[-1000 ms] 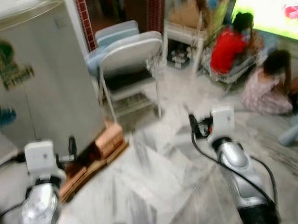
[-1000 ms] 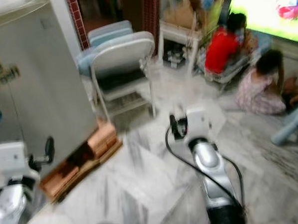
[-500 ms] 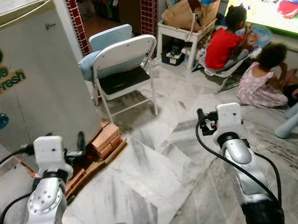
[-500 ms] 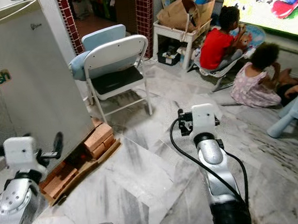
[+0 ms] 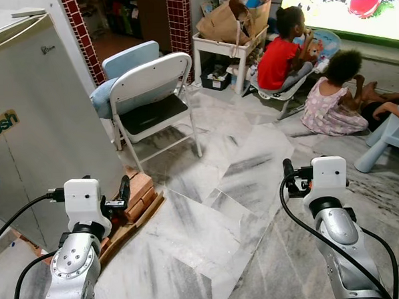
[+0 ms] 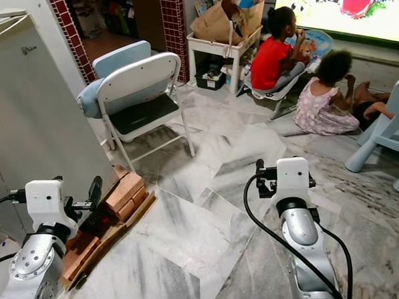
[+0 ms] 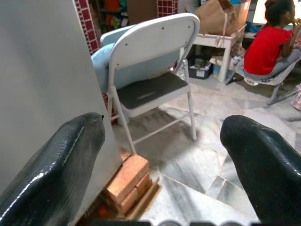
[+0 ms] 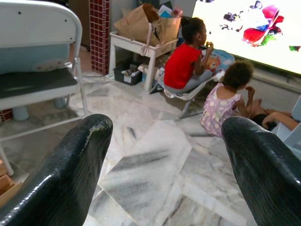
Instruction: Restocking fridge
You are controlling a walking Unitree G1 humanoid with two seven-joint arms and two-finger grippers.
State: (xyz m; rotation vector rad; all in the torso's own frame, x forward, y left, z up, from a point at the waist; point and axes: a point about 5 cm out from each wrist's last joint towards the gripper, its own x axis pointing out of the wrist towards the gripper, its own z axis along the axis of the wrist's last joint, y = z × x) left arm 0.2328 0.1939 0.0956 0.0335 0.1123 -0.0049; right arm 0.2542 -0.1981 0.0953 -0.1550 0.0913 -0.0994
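Grey fridge (image 5: 31,125) on bricks (image 5: 140,191), beside a folding chair and a blue chair; two seated persons (image 5: 281,48). Left gripper (image 7: 155,160), right gripper (image 8: 164,155): fingers spread wide, empty.

My left gripper (image 7: 160,155) hangs with fingers spread and nothing between them, close beside the fridge (image 5: 30,118), whose grey side wall blocks me on the left. At its foot a stack of bricks (image 5: 140,189) on a board juts onto the floor. Straight ahead a folding chair (image 5: 153,101) stands close to the fridge corner, a blue chair (image 5: 125,63) behind it. My right gripper (image 8: 164,165), fingers wide too, has bare marble floor (image 5: 234,181) before it. Farther right, one person sits on a low seat and another on the floor, with a table (image 5: 224,48) and a bag (image 5: 223,21) beyond them.
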